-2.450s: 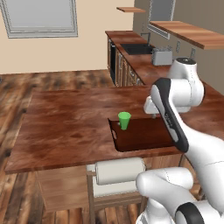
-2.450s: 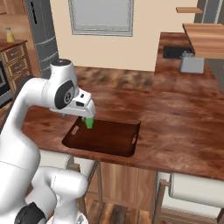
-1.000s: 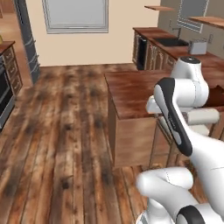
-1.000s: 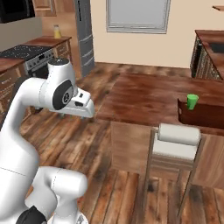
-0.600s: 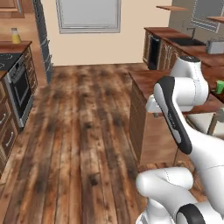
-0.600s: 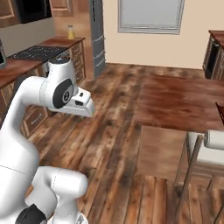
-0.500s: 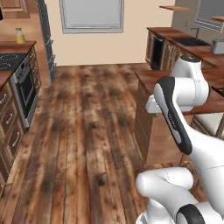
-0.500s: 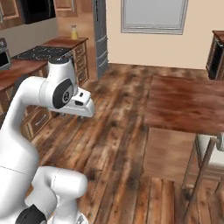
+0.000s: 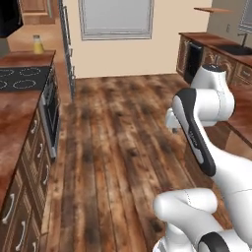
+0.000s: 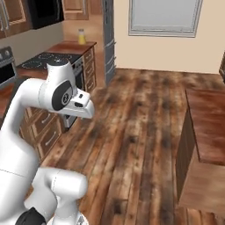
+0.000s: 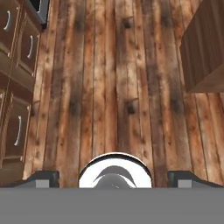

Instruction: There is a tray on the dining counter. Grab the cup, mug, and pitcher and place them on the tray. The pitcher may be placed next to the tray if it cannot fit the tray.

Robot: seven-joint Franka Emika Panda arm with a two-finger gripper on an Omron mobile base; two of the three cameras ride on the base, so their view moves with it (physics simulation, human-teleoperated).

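Note:
The pitcher (image 9: 36,44), yellow-orange below with a clear neck, stands on the far wood counter beyond the black stovetop (image 9: 19,78); the right base view shows the pitcher (image 10: 81,36) there too. A corner of the dining counter (image 10: 205,125) shows at the right edge of both base views. My gripper (image 11: 114,178) hangs open above the plank floor with nothing between its fingertips (image 11: 43,177). It is far from the pitcher. The tray, the cup and the mug are out of view.
Dark wood cabinets with drawers (image 9: 19,206) and an oven front (image 9: 50,115) run along the left. A tall grey fridge (image 10: 108,37) stands past them. Wide wood floor (image 9: 118,147) lies between the cabinets and the dining counter (image 9: 244,112).
The whole view has swung left away from the dining counter. The tray and green cup have left the picture, while the stove and pitcher have come in. My gripper stays open.

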